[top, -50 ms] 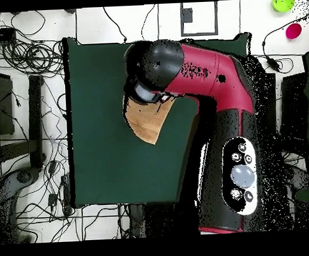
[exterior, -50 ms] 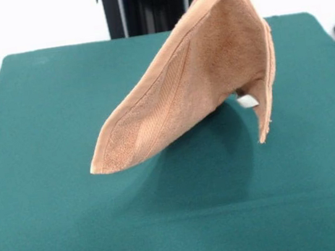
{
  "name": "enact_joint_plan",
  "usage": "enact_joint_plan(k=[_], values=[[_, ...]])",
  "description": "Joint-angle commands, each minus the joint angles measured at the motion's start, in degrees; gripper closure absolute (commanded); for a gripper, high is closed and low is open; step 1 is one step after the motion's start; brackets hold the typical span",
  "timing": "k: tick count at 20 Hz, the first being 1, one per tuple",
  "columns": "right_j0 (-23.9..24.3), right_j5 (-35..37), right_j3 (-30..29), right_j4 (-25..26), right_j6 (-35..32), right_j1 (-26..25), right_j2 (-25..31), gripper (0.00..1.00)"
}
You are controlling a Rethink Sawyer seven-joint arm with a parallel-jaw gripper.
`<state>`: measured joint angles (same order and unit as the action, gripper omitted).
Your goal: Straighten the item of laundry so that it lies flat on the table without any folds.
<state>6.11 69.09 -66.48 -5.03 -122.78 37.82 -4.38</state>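
Gripper fingers barely show: the front view cuts off at the towel's (exterior, -50 ms: pixel 209 69) top, and overhead the arm (top, -50 ms: pixel 199 77) hides most of them, but they are closed on the cloth up at the top edge. It hangs draped above the table (exterior, -50 ms: pixel 57 228), right of centre, its banded corner reaching toward lower left, apparently clear of the green top. Risks, as I judge them: lowered straight down, it would crumple into fresh folds; a weak hold could drop it in a heap.
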Motion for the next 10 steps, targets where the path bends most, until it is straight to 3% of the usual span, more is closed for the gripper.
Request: enact_joint_plan(k=[1, 2, 4, 6, 10], values=[[-0.2, 4.6, -1.8, -1.4, -5.5, -2.8, 4.1, 1.00], [-0.1, 4.8, -1.5, -0.9, -5.0, -2.9, 4.0, 1.00], [-0.8, 13.4, 5.4, 2.1, -5.0, -4.9, 3.0, 1.00], [-1.7, 17.4, 8.9, 2.0, -7.5, -5.9, 3.0, 1.00], [-3.9, 20.0, 13.5, 0.5, -13.8, -8.3, 2.8, 1.00]])
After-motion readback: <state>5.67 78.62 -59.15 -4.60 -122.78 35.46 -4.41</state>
